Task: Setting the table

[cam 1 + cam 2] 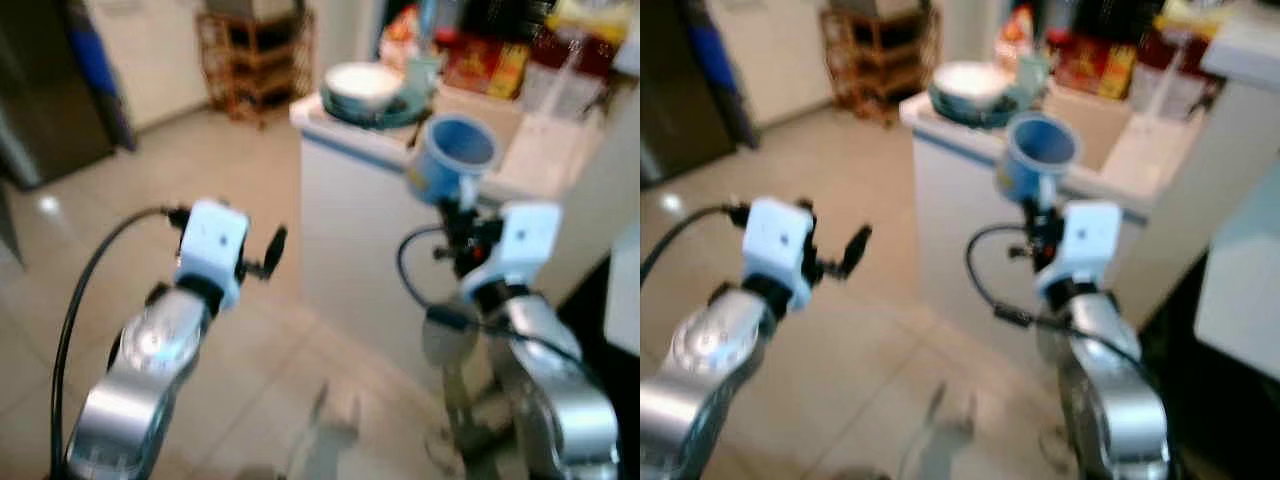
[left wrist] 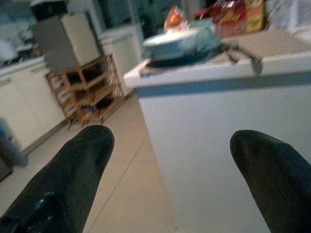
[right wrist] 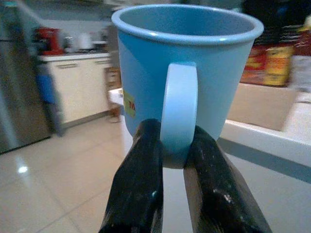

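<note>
Right hand (image 3: 170,160) pinches the handle of a blue mug (image 3: 187,68), its two black fingers pressed on either side of the loop, carrying the mug upright in the air just short of the white worktop (image 1: 345,135); left hand (image 2: 170,179) is spread and holds nothing. Mug looks smooth, glossy, thick-rimmed and rigid, probably light and hard plastic or enamel, so the narrow handle grip could let it swing or slip. Farther along the worktop sits a pale bowl (image 1: 362,85) on a darker dish.
</note>
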